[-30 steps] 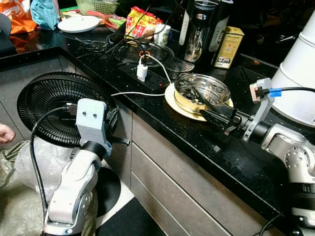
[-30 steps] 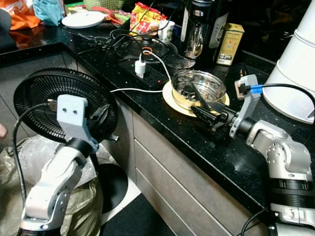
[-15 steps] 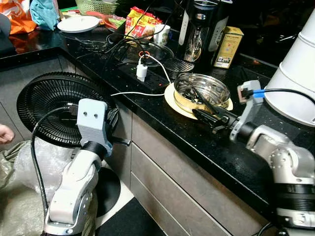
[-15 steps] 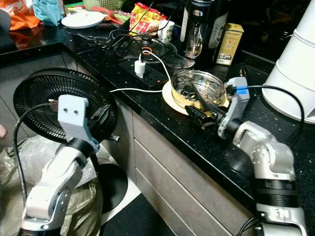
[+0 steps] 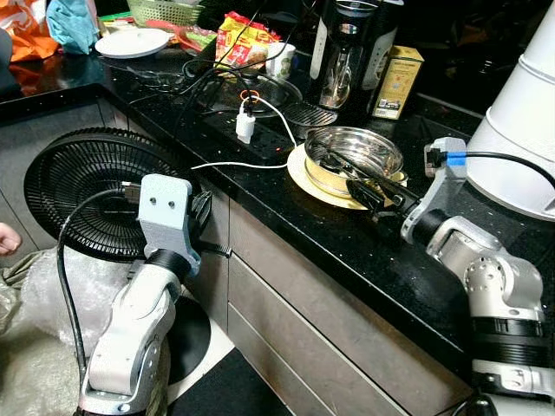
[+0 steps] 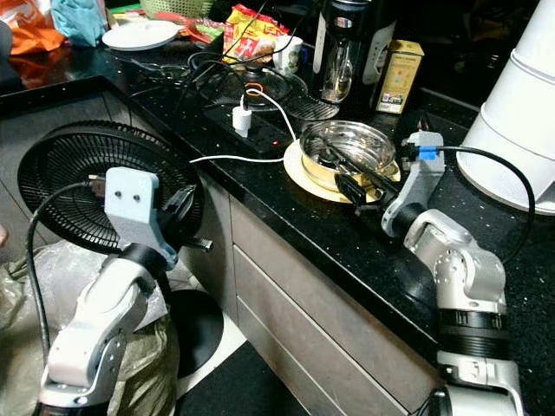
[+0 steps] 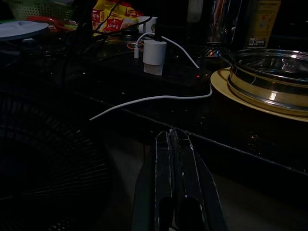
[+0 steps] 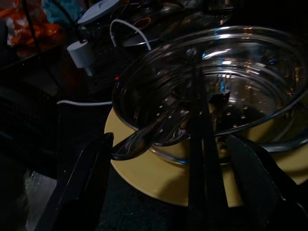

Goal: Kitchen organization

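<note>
- Steel steamer bowl [image 5: 357, 156] is sitting on a yellow plate [image 5: 305, 177], right of centre frame on the black counter [image 5: 286, 217].
- Right gripper [image 8: 163, 178] is hovering at its rim, fingers spread apart.
- Left gripper [image 7: 174, 159] is idling, fingers pressed together.
- Judgement: bowl is rigid, light, slippery — pinching the rim is looking safest.

on the bench [image 5: 286, 217] a steamer bowl [image 5: 355, 154] sits on a plate [image 5: 305, 175], a power strip [image 5: 260, 139] to its left; a fan [image 5: 82, 186] stands below on the left.
</note>
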Robot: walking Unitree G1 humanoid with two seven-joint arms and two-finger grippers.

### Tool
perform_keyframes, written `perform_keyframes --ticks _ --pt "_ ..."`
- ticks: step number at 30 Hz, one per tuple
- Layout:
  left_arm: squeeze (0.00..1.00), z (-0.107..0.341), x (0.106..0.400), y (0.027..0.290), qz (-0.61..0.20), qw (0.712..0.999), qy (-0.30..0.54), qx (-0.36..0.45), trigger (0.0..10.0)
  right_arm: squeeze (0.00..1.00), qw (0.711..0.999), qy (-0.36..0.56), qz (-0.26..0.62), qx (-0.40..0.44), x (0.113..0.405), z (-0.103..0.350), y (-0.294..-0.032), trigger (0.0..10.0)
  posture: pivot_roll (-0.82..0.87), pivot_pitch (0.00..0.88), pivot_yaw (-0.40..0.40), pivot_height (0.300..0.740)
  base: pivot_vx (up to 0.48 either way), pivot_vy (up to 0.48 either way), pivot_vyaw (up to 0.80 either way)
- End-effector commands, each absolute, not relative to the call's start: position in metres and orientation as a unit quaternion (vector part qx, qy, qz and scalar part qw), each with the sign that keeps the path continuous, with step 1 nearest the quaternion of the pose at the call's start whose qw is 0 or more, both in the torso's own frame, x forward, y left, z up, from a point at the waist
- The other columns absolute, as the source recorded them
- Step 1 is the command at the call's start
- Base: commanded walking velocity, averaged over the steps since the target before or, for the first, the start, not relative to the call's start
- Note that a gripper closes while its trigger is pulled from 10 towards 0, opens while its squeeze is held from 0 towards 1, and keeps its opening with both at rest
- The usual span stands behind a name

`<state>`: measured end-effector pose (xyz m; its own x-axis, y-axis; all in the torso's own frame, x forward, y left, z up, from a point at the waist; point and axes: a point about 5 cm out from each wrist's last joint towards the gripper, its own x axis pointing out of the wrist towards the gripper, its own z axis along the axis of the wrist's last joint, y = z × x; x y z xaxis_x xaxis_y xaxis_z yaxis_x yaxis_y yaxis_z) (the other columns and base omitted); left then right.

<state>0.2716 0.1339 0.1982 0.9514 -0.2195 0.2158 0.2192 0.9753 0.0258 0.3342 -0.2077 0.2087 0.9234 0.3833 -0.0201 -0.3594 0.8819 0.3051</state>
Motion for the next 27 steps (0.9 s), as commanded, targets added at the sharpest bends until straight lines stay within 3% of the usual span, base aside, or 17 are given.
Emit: perform_keyframes --ticks 1,12,27 --pt "0.0 0.195 0.272 0.132 -0.112 0.988 -0.102 0.001 10.0 0.0 0.97 0.025 0.182 0.157 0.333 0.211 -0.212 10.0 0.05 0.0 -0.08 0.74 0.0 0.0 0.0" --pt "0.0 0.196 0.272 0.13 -0.114 0.988 -0.102 0.0 10.0 0.0 0.973 0.038 0.161 0.16 0.33 0.199 -0.22 10.0 0.05 0.0 -0.08 0.74 0.0 0.0 0.0" --pt "0.0 0.197 0.273 0.131 -0.118 0.988 -0.102 0.001 10.0 0.0 0.949 -0.008 0.122 0.292 0.324 0.191 -0.245 10.0 0.05 0.0 -0.071 0.74 0.0 0.0 0.0"
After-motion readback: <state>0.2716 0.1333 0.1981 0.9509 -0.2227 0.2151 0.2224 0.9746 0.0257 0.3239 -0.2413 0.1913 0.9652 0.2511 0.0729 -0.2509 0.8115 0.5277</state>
